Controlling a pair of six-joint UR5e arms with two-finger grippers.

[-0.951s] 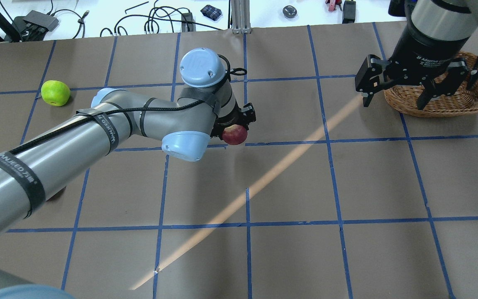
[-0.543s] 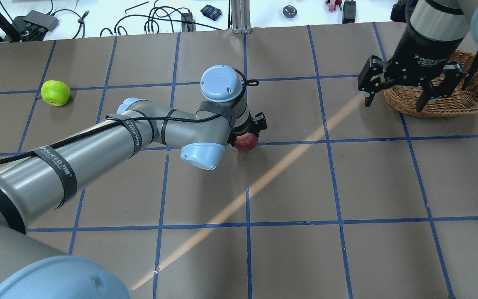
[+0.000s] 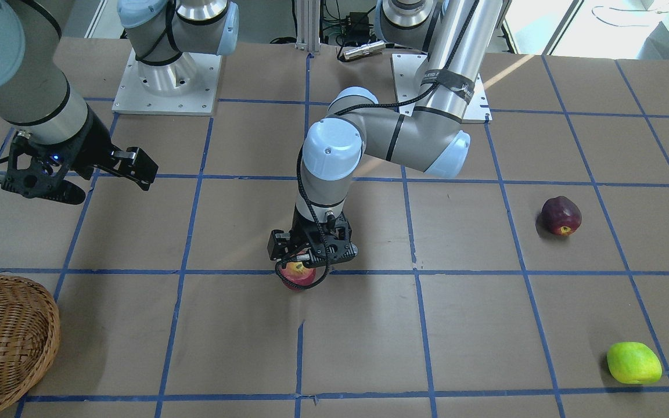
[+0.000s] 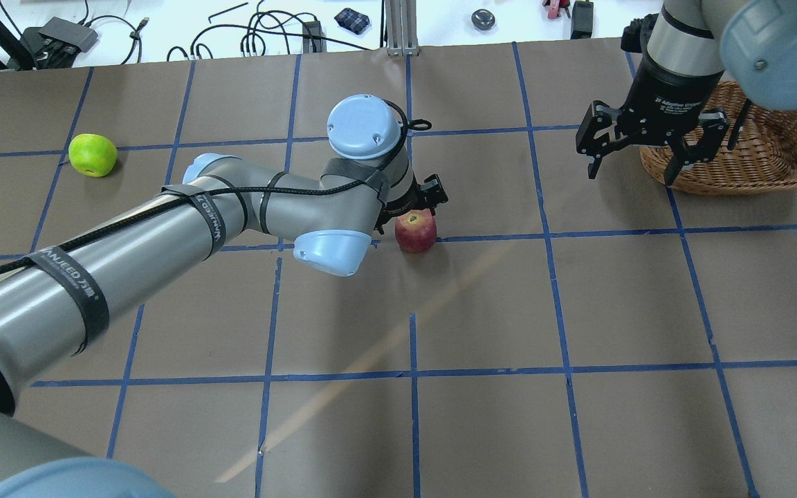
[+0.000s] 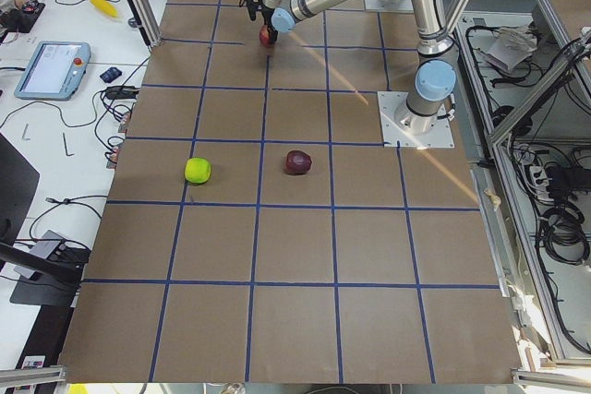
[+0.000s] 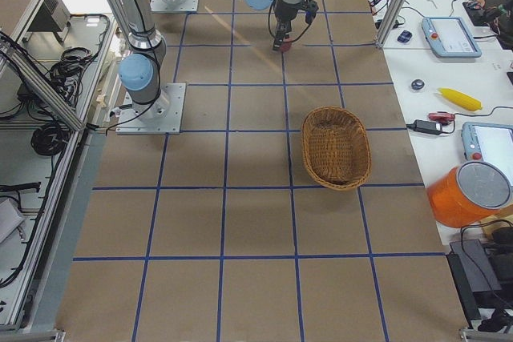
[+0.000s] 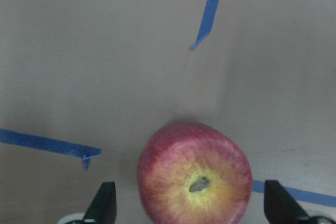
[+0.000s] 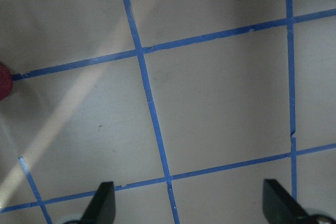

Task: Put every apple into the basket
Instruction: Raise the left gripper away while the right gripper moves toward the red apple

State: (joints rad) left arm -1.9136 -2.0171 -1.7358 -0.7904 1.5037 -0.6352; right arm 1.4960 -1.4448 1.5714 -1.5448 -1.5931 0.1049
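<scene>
Near the middle of the table [image 4: 578,311], the red apple [image 4: 416,230] is seen stem-up, apparently resting on the paper, between the fingers of the left gripper [image 3: 311,254], which are spread wide and clear of its skin on both sides. The right gripper [image 4: 631,173] is likewise held wide and empty, hovering well away from the basket [image 4: 751,185], in which no fruit can be seen. The dark apple [image 3: 561,215] and the green apple [image 3: 633,363] lie well apart on the left arm's side. A relay to the right arm is judged to be under way. If so, the left gripper should be raised straight up so that the apple is not nudged into rolling. The apple should then be straddled from above by the right gripper and gripped across its widest part.
</scene>
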